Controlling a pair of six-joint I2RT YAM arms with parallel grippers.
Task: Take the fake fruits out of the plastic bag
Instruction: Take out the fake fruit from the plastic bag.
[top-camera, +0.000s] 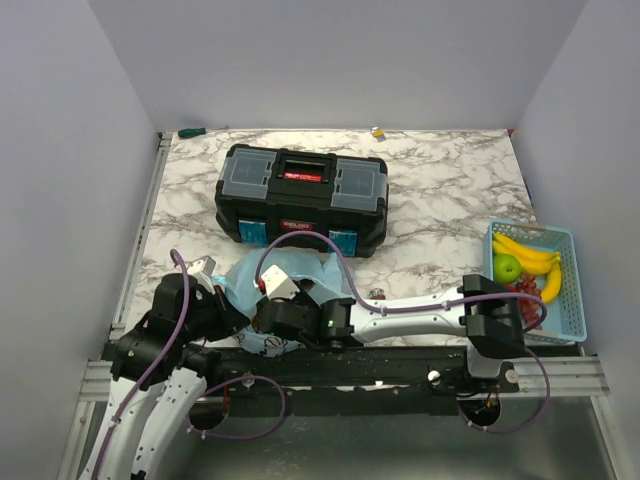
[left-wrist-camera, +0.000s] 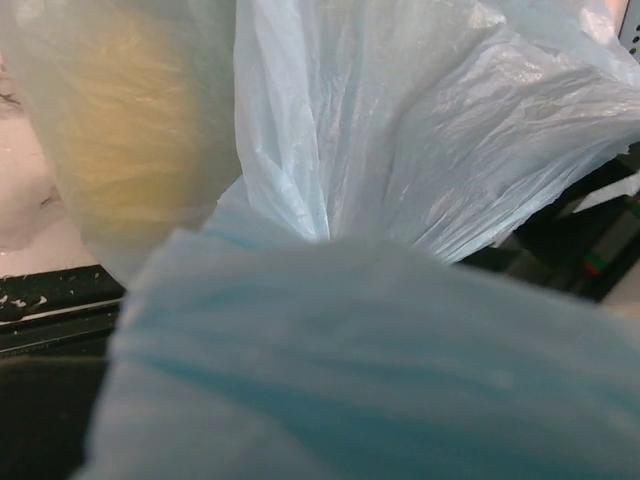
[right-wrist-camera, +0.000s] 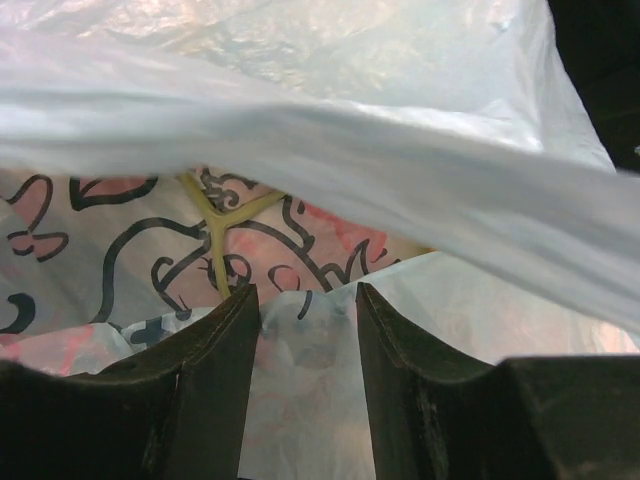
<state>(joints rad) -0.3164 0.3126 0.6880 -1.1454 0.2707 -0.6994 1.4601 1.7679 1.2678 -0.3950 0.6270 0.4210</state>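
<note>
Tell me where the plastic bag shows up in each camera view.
Top: bag at the near edge, left of centre, in front of the toolbox.
Left wrist: bag fills nearly the whole frame.
Right wrist: bag fills the frame, cartoon print at left.
Shared landmark: black rail, top and left wrist only.

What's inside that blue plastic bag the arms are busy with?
Through the plastic bag film, a blurred yellow shape and a thin yellow-green forked stem show. Which fruits these are, and whether more lie inside, the crumpled film hides.
</note>
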